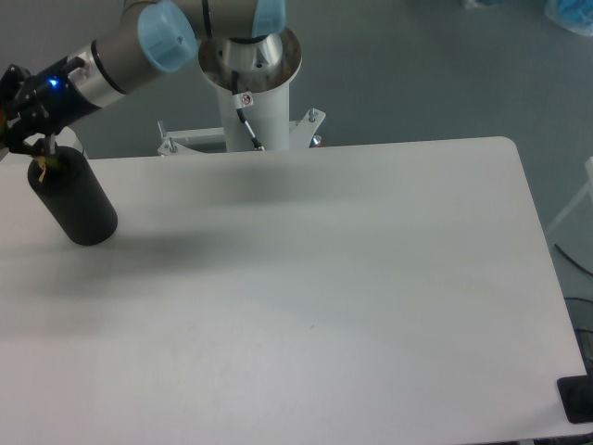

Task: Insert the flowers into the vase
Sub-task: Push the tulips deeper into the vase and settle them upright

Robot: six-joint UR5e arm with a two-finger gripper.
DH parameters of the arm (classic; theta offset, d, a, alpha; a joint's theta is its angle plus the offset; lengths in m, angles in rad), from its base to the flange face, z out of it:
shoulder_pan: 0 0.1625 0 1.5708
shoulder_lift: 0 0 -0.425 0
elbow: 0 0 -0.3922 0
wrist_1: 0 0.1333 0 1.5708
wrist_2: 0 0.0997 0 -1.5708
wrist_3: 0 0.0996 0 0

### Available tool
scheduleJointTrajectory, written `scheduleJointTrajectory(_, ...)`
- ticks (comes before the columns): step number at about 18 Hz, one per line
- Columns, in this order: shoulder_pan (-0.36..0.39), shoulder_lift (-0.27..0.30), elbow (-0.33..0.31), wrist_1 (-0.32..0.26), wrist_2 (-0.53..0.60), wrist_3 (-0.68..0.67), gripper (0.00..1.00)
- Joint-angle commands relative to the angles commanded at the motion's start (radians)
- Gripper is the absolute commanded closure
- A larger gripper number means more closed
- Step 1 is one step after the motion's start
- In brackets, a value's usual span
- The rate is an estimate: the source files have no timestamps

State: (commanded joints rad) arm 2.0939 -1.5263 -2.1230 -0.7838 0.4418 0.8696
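Observation:
The vase [76,202] is a matte black cylinder standing on the white table at the far left. My gripper [35,145] is right above its mouth, at the left edge of the view, with a blue light on its wrist. A thin pale sliver shows between the fingers and the vase's rim; I cannot tell what it is. No red tulip buds or green leaves are visible; the flowers are hidden or out of view. The fingers are dark and partly cut off by the frame edge, so their opening is unclear.
The arm's metal base column [252,88] stands behind the table's far edge. The white table [324,297] fills most of the view. A dark object [579,400] sits off the table's right front corner.

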Motion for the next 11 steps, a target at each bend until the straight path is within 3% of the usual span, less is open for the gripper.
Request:
scheduleJointTrajectory(6, -0.008, -0.061, 0.005, 0.011, -0.002, 0.045, 0.68)
scheduleJointTrajectory(11, -0.008, -0.055, -0.012, 0.009, -0.002, 0.055, 0.68)
